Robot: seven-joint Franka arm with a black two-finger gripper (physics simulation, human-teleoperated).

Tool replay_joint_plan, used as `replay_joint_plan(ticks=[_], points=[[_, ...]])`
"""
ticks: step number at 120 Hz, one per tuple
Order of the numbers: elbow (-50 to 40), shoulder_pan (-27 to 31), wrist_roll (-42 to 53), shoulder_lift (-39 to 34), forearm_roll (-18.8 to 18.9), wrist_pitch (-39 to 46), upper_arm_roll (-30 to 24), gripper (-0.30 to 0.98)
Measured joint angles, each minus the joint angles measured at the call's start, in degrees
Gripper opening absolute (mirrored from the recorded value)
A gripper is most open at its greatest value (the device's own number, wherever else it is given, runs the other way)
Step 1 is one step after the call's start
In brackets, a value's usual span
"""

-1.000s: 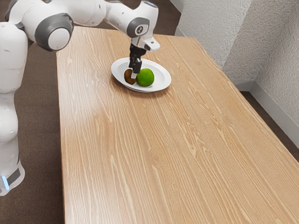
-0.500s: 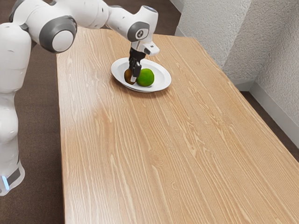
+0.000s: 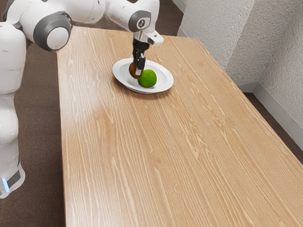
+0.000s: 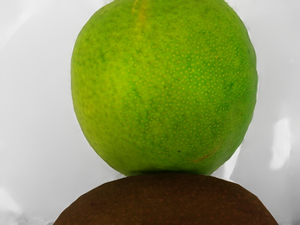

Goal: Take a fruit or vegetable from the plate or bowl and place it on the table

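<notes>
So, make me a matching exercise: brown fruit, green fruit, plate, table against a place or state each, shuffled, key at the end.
1. brown fruit
2. green fruit
3. plate
4. table

A. wood-grained, under everything else listed
B. resting on the white dish
C. held in the gripper
D. white, directly under the green fruit

Pairs: 1-C, 2-B, 3-D, 4-A
</notes>
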Motion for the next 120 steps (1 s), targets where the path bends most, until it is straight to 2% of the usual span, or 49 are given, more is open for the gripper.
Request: replay_joint_plan(ticks=[9,15,27,38,47,59,73,120], points=[[0.61,-0.33,-0.31,-2.64,0.06,-1.45,-1.01,0.37],[1.93,-0.13,-0.69,-4.57,0.28,-2.70,-3.57,0.36],[9.67,0.49,-2.23,-5.96,1.92,-6.85,-14.43,0.37],[12.03,-1.33,-4.04,-6.19,3.13,-9.77,-24.12,0.37],[12.43,-2.93,-5.59,-6.21,4.32,-11.31,-28.78,0.36],[12.54,-2.68,-7.59,-6.09,5.16,-12.69,-30.16,0.39],[12.53,-0.69,-10.15,-5.60,5.12,-13.79,-30.38,0.57],[12.62,-1.04,-15.21,-5.42,5.20,-15.01,-30.73,0.63]])
